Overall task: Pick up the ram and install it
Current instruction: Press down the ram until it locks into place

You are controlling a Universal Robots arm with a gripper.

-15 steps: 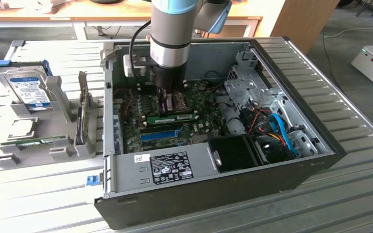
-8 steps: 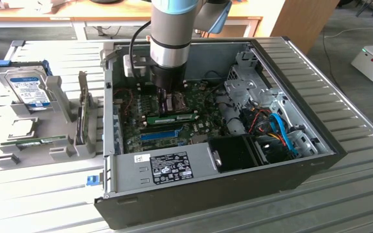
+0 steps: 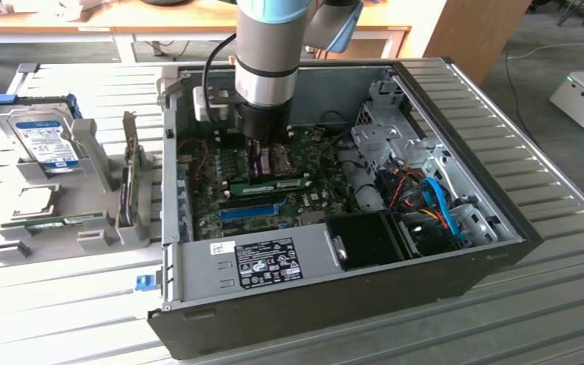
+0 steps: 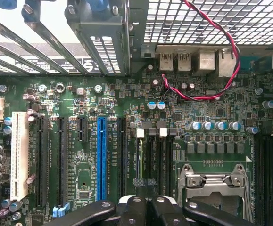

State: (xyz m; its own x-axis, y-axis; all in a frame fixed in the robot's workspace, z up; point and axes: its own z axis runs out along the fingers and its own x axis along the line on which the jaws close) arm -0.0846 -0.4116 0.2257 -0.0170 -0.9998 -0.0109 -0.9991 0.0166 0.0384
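An arm's gripper [image 3: 268, 169] reaches down into an open computer case [image 3: 495, 251] lying on a ribbed metal worktop [image 3: 550, 163]; the ram [image 3: 271, 185], a long thin green stick, lies across the motherboard [image 4: 211, 113] directly beneath it, just above the blue slot [image 3: 249, 211] in the exterior view. In the wrist view the gripper [image 4: 143, 207] shows its black jaws drawn tight together over the dark memory slots [image 4: 157, 160] beside the processor socket [image 4: 211, 181]; whether they are pinching the stick's top edge or only pressing on it cannot be told. A twisted red-and-black wire [image 4: 230, 56] loops clear of the slots near the rear ports.

The stick looks light and rigid but brittle; bare board and small chips suggest it should be taken by its long upper edge or short ends, kept square to the slot, and never flexed or gripped across the contacts.

Off to the exterior view's left, a grey holder [image 3: 99, 228] carries a hard drive [image 3: 46, 141] with a blue-and-white label and another green stick [image 3: 64, 222] lying flat; the label's text is too small to read. A black sticker [image 3: 267, 262] on the case's grey inner panel bears rows of certification-style marks and fine print, none legible; white lettering printed beside the expansion slots in the wrist view is likewise too fine to make out.
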